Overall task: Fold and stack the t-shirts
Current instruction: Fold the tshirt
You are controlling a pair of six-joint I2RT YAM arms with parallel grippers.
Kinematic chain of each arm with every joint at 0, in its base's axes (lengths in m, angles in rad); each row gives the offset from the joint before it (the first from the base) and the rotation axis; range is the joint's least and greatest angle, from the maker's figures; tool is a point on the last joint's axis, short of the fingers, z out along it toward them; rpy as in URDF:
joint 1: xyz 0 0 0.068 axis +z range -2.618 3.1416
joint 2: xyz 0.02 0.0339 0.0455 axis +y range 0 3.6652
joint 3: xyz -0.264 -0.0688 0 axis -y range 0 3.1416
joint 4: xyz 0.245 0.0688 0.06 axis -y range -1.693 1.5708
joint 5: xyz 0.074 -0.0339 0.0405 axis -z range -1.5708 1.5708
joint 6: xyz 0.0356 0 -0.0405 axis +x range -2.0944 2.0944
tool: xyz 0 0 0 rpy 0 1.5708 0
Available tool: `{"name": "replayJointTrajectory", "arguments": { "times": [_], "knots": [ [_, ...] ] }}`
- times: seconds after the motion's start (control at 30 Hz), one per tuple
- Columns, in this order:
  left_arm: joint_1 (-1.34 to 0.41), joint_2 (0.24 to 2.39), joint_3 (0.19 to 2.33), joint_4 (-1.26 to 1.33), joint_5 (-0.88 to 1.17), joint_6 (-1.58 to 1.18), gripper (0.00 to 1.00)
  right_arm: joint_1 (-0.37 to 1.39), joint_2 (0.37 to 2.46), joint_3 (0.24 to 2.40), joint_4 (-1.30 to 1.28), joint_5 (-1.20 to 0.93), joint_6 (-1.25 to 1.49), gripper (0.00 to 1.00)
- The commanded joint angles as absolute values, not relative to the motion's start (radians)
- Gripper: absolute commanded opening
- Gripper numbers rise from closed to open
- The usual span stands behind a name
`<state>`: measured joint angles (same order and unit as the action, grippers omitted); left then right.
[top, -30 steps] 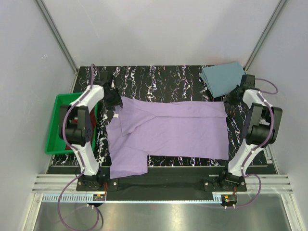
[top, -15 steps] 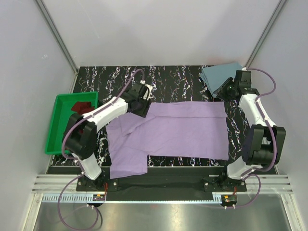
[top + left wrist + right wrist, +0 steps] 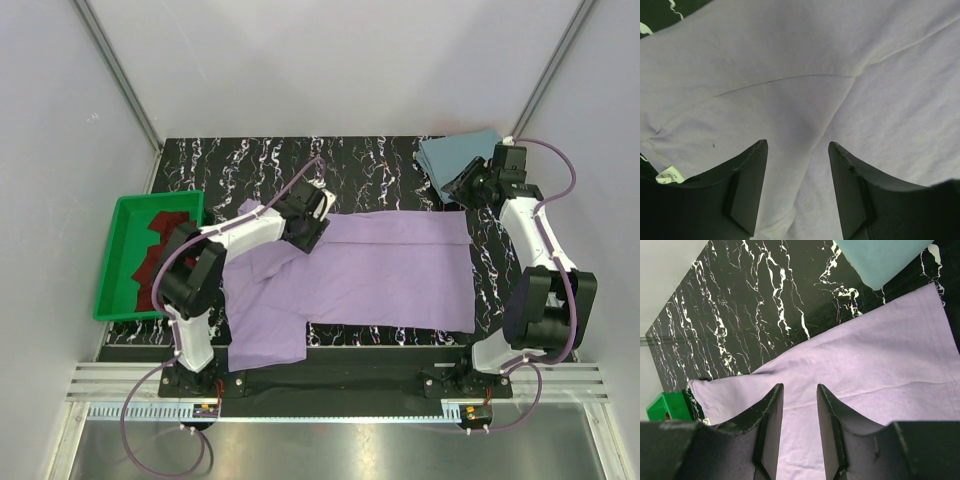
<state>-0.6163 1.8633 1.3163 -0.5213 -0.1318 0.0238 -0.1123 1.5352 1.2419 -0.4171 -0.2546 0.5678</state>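
Noted: plain lavender purple t-shirt (image 3: pixel 380 270), plain dusty teal-blue t-shirt (image 3: pixel 458 160), dark maroon t-shirt (image 3: pixel 165 222), bright green tray (image 3: pixel 108 268), and a black table (image 3: pixel 370 165) veined with white marbling throughout.

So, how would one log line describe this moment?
left hand: open over lavender t-shirt | right hand: open | lavender t-shirt: spread out | teal-blue t-shirt: folded, far right corner | maroon t-shirt: in green tray
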Motion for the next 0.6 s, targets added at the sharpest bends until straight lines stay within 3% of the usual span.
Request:
{"name": "replayJointTrajectory", "arguments": {
  "times": [0.0,0.13,0.3,0.57],
  "knots": [
    [-0.621,1.905,1.353,-0.495,-0.186,0.063,0.56,-0.112,1.483,1.278,-0.403,-0.268,0.538,0.41],
    [-0.623,1.907,1.351,-0.486,-0.189,0.077,0.47,-0.114,1.483,1.287,-0.411,-0.259,0.541,0.41],
    [-0.62,1.916,1.403,-0.502,-0.215,0.106,0.03,-0.114,1.476,1.27,-0.382,-0.299,0.563,0.41],
    [-0.508,1.974,1.555,-0.577,-0.04,0.089,0.03,0.026,1.479,1.22,-0.379,-0.299,0.532,0.4]
  ]
}}
